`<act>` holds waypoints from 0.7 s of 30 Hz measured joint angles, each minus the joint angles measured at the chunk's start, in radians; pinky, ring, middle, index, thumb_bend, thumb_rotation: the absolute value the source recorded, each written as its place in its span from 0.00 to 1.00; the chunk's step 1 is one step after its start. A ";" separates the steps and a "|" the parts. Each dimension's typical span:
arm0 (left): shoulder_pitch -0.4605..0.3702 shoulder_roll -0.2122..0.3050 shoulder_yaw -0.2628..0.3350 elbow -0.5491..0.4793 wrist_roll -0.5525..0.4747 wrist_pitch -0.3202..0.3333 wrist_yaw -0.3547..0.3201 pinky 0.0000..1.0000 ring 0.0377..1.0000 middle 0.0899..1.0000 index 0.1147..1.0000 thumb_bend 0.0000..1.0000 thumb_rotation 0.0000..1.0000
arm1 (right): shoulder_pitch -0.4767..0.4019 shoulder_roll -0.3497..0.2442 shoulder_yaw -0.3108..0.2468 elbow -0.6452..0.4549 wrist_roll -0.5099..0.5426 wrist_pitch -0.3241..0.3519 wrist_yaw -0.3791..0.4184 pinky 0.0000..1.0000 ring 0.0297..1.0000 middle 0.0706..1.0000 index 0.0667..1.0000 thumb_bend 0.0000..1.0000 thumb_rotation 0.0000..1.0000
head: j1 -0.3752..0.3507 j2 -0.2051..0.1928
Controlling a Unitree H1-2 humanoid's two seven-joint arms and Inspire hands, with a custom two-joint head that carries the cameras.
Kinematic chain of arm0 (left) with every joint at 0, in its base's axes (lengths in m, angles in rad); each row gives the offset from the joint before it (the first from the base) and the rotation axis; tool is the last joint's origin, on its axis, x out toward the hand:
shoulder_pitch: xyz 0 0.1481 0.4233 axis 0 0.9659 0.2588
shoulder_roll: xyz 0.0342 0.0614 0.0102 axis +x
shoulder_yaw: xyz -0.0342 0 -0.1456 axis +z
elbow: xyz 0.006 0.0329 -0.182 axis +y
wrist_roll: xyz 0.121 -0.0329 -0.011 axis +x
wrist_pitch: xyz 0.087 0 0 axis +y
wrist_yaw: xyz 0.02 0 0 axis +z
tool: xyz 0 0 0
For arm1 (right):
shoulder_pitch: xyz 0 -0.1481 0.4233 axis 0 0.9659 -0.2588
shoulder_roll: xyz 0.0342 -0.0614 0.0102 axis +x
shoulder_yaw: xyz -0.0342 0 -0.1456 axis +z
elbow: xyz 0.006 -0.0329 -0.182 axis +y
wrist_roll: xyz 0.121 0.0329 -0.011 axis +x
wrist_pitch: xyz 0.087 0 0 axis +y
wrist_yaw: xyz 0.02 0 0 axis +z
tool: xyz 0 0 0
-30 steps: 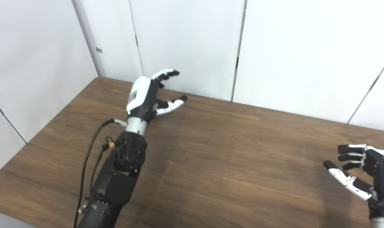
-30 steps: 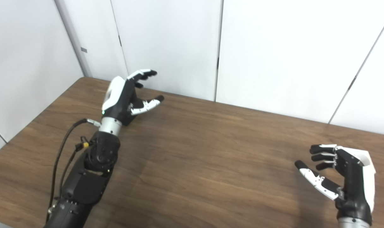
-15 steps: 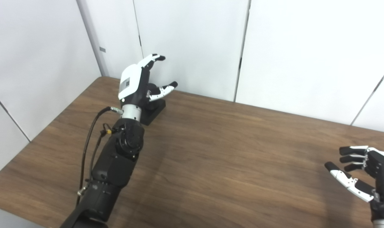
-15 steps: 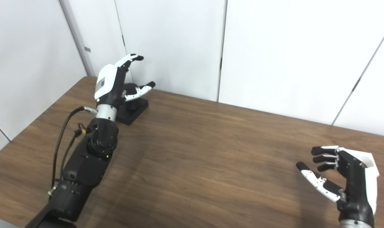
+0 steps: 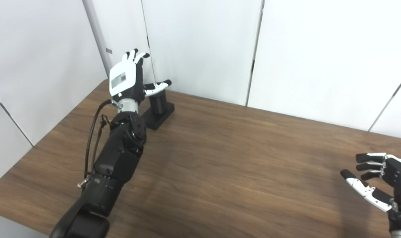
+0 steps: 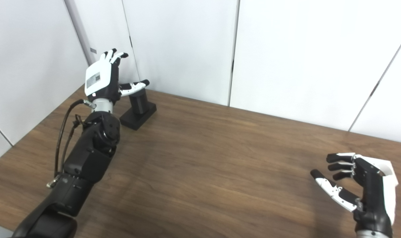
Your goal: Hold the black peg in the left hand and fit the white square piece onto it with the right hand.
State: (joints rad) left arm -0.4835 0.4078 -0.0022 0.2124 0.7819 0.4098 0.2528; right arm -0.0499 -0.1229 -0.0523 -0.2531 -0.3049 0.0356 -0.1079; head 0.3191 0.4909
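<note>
Right robot hand [image 6: 362,190]: nearest the camera, well apart from the black peg, low over the bench; fingers spread and curled, holding nothing.
White square piece: partly visible in the right eye view, just behind the right hand.
Bench [image 5: 240,172]: brown wood grain, bare across the middle between the two arms.
Left arm: reached from the near left edge toward the far left corner, cable looping beside it.
Black peg [image 5: 158,102]: stood upright on its flat black base, near the bench's far left corner, close to the white wall panels.
Left robot hand [image 5: 126,82]: just left of the peg and raised above it, back plate toward the camera, fingers wide and pointing up; thumb stretched out over the peg's top. It gripped nothing.
Stage, as judged: approach to the peg, grasp not yet made.
Risk: the outstretched thumb sat so close to the peg's top that a careless descent could knock it over or shove the base toward the wall.
Risk: closing from above rather than around the shaft might give a weak hold.
</note>
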 measured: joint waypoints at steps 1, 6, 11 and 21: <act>-0.002 0.003 -0.005 0.001 0.006 0.020 -0.010 0.89 0.97 0.96 0.80 0.87 0.43 | 0.000 0.000 0.000 0.000 0.000 0.000 0.000 0.41 0.51 0.58 0.45 0.49 0.11 | 0.000 0.000; -0.013 0.012 -0.010 0.015 0.050 0.056 -0.054 0.88 0.98 0.97 0.78 0.89 0.45 | 0.000 0.000 0.000 0.000 0.000 0.000 0.001 0.41 0.52 0.58 0.45 0.49 0.11 | 0.000 0.003; -0.018 0.003 0.018 0.028 0.106 0.057 -0.113 0.86 0.98 0.98 0.77 0.91 0.48 | 0.000 -0.001 -0.001 0.000 0.000 0.000 0.003 0.41 0.51 0.58 0.45 0.49 0.11 | 0.002 0.006; -0.023 -0.028 0.057 0.042 0.222 0.057 -0.253 0.84 0.99 0.98 0.73 0.95 0.57 | 0.000 -0.001 -0.002 -0.008 0.000 0.005 0.006 0.41 0.52 0.58 0.45 0.49 0.11 | 0.000 0.011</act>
State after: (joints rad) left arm -0.5069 0.3800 0.0549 0.2544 1.0035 0.4670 0.0002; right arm -0.0498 -0.1236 -0.0542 -0.2610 -0.3049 0.0409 -0.1023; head 0.3191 0.5016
